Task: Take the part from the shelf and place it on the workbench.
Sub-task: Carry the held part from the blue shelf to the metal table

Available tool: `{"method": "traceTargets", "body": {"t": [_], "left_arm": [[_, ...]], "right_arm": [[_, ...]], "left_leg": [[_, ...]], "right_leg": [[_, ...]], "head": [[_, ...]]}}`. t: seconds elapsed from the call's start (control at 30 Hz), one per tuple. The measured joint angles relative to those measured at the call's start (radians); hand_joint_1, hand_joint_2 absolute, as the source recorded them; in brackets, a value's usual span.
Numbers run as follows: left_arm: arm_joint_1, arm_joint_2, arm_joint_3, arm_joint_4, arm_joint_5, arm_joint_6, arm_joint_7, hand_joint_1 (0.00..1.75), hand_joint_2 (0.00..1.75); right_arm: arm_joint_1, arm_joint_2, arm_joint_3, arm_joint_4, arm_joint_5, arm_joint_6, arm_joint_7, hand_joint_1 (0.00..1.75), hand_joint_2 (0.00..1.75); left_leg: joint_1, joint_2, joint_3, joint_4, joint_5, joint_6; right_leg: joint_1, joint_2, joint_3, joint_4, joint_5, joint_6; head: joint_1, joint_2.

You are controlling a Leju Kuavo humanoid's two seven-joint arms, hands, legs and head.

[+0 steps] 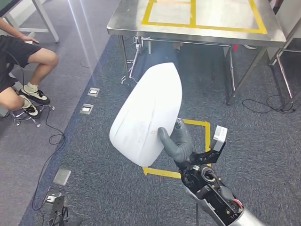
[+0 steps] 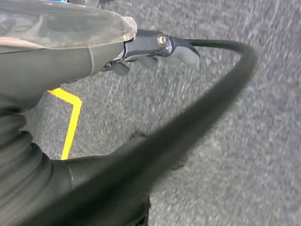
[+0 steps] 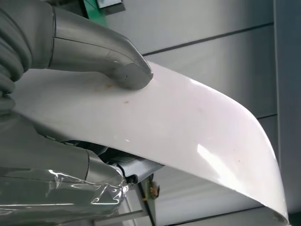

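One robot hand is carrying the part toward the worktop.
Right robot hand (image 1: 179, 141) is pinching the white curved panel (image 1: 147, 113), thumb on top and fingers beneath, long axis pointing ahead at the steel worktop (image 1: 199, 29), well apart. Left robot hand (image 2: 117, 52) is hanging over carpet, fingers extended, holding nothing.

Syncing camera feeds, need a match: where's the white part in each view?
Head view: the white part is at centre, held up over the carpet by the right hand, with the steel workbench ahead.
Left wrist view: not in it; the left hand hangs over carpet.
Right wrist view: the part spans the picture, thumb pressed on its face.
Shared landmark: the grey thumb on the part, in the head and right wrist views.
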Motion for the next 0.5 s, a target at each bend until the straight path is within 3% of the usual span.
{"method": "traceTargets", "body": {"t": [0.07, 0.13, 0.17, 0.2, 0.23, 0.33, 0.37, 0.43, 0.5], "left_arm": [[0.001, 0.0, 0.0, 0.0, 0.0, 0.0, 0.0, 0.0, 1.75], [0.003, 0.0, 0.0, 0.0, 0.0, 0.0, 0.0, 0.0, 1.75], [0.005, -0.001, 0.0, 0.0, 0.0, 0.0, 0.0, 0.0, 1.75], [0.007, -0.001, 0.0, 0.0, 0.001, 0.0, 0.0, 0.0, 1.75], [0.007, -0.002, 0.0, 0.0, 0.001, 0.0, 0.0, 0.0, 1.75], [0.006, -0.004, 0.0, 0.0, 0.003, 0.0, 0.0, 0.0, 1.75], [0.005, -0.004, 0.0, 0.0, 0.003, 0.0, 0.0, 0.0, 1.75], [0.001, -0.004, 0.0, 0.0, 0.003, 0.0, 0.001, 0.0, 1.75], [-0.002, -0.004, 0.0, 0.0, 0.003, 0.0, 0.001, 0.0, 1.75]], "right_arm": [[-0.001, 0.0, 0.0, -0.001, 0.0, 0.002, 0.0, 1.75, 1.75], [0.002, 0.0, 0.0, -0.001, -0.001, 0.004, 0.0, 1.75, 1.75], [0.004, 0.0, 0.0, -0.001, -0.001, 0.005, 0.0, 1.75, 1.75], [0.005, 0.0, 0.0, -0.001, -0.002, 0.006, 0.0, 1.75, 1.75], [0.005, 0.0, 0.0, -0.001, -0.002, 0.006, 0.0, 1.75, 1.75], [0.006, -0.002, 0.001, 0.002, -0.003, 0.009, 0.0, 1.75, 1.75], [0.005, -0.003, 0.001, 0.003, -0.004, 0.01, 0.0, 1.75, 1.75], [0.0, -0.003, 0.001, 0.003, -0.005, 0.011, -0.001, 1.75, 1.75], [-0.006, -0.002, 0.0, 0.0, -0.005, 0.014, -0.002, 1.75, 1.75]], "left_leg": [[0.002, -0.002, 0.029, -0.007, -0.018, 0.008], [0.002, -0.005, 0.057, -0.007, -0.042, 0.01], [0.002, -0.006, 0.074, -0.007, -0.056, 0.009], [0.002, -0.008, 0.093, -0.007, -0.07, 0.008], [0.003, -0.009, 0.114, -0.007, -0.085, 0.006], [0.002, -0.01, 0.165, -0.004, -0.13, -0.004], [0.002, -0.011, 0.171, -0.004, -0.141, -0.01], [0.003, -0.012, 0.173, 0.005, -0.144, -0.022], [0.005, -0.01, 0.14, 0.077, -0.12, -0.032]], "right_leg": [[-0.001, -0.001, -0.075, 0.127, -0.022, 0.006], [-0.002, -0.001, -0.165, 0.237, -0.084, 0.01], [-0.002, -0.001, -0.196, 0.254, -0.11, 0.012], [-0.002, -0.001, -0.211, 0.238, -0.116, 0.013], [-0.002, -0.001, -0.216, 0.196, -0.092, 0.012], [0.003, -0.001, -0.209, 0.033, 0.098, 0.0], [0.006, -0.001, -0.206, 0.009, 0.139, -0.006], [0.012, 0.001, -0.191, 0.001, 0.142, -0.019], [0.009, 0.002, -0.166, -0.017, 0.136, -0.031]], "head": [[0.01, 0.0], [0.02, 0.0], [0.024, 0.0], [0.028, 0.0], [0.033, 0.0], [0.046, 0.0], [0.046, 0.0], [0.044, 0.0], [0.04, 0.0]]}}
